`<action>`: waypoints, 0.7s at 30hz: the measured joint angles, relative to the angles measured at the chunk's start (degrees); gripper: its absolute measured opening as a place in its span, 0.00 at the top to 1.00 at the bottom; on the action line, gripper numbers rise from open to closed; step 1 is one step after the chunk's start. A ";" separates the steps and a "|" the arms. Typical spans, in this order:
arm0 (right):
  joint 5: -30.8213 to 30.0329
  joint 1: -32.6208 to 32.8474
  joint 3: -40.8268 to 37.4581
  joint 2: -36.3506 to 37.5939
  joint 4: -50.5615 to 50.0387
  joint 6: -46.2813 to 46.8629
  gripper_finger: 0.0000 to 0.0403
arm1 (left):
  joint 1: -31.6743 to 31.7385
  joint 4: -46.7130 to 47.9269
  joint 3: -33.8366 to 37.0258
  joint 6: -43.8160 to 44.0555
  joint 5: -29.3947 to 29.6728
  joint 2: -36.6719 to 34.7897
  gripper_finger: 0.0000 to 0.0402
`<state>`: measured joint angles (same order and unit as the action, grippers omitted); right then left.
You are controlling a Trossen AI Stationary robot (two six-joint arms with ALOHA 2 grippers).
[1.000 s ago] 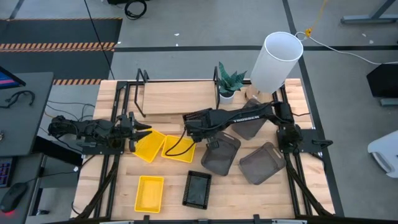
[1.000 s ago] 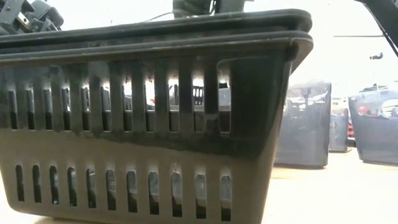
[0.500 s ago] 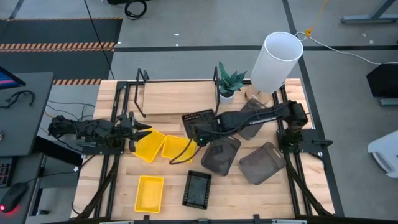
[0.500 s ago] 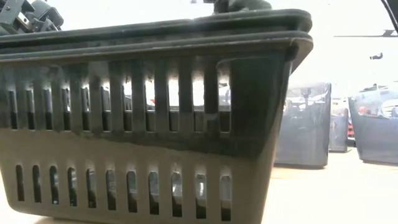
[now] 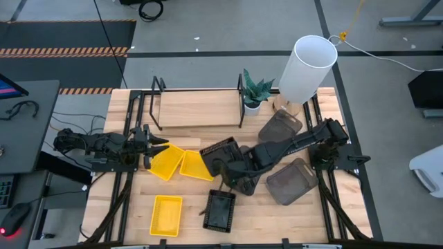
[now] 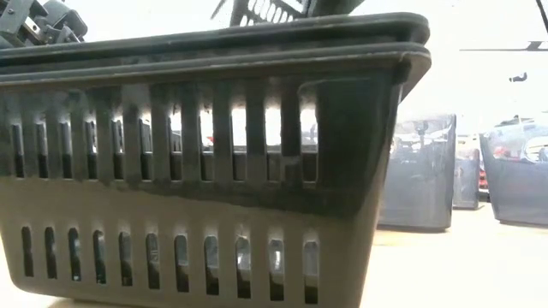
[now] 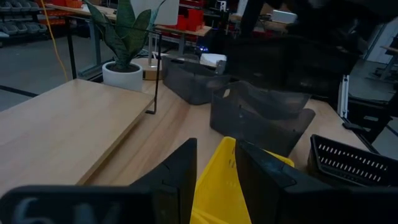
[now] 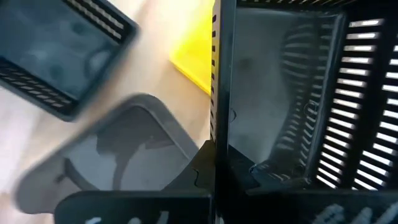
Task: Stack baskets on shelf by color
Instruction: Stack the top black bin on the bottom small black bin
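Note:
My right gripper [image 5: 232, 163] reaches over the table's middle, shut on a black mesh basket [image 5: 221, 153] that shows tilted at the low view's top [image 6: 267, 10]. Another black mesh basket [image 5: 221, 209] rests on its base near the near edge. My left gripper [image 5: 155, 146] at the left is part open near a yellow basket [image 5: 166, 163]. A second yellow basket [image 5: 198, 166] lies beside that one, and a third [image 5: 166, 213] lies nearer. Three grey baskets [image 5: 280, 125] [image 5: 294, 181] [image 5: 246, 178] sit on the right. The shelf [image 5: 197, 108] stands at the far edge. My left gripper holds its two fingers apart near the yellow basket's rim [image 7: 214, 177], coming level from the table's left; the basket rests on the table. My right gripper [image 8: 214, 167] pinches the black mesh basket's side wall [image 8: 216, 112], one finger inside and one outside. The basket is lifted clear and tilted.
A white cylinder [image 5: 308, 63] and a potted plant [image 5: 255, 93] stand at the shelf's right end. The shelf's black posts [image 5: 242, 104] rise at its ends. Bare tabletop [image 5: 277, 214] shows near the near edge. The grounded black basket [image 6: 205, 162] fills the low view.
My right gripper has drawn back from the shelf's front toward the near edge, carrying the black mesh basket lifted and turning it about. The basket now sits above the grey basket in the table's middle. The left arm has kept still.

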<state>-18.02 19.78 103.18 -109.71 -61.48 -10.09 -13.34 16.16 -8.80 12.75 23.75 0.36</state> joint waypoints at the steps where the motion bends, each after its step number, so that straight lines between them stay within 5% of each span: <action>1: 0.05 0.79 0.00 0.00 0.36 0.25 0.98 | 0.00 0.00 0.00 0.00 0.00 0.00 0.71; 21: 9.73 12.49 0.00 -1.04 15.64 1.24 0.98 | -0.02 -0.02 0.00 -0.02 0.00 0.00 0.71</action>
<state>-8.30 32.27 103.18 -110.75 -45.84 -8.85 -13.37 16.15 -8.80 12.73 23.75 0.36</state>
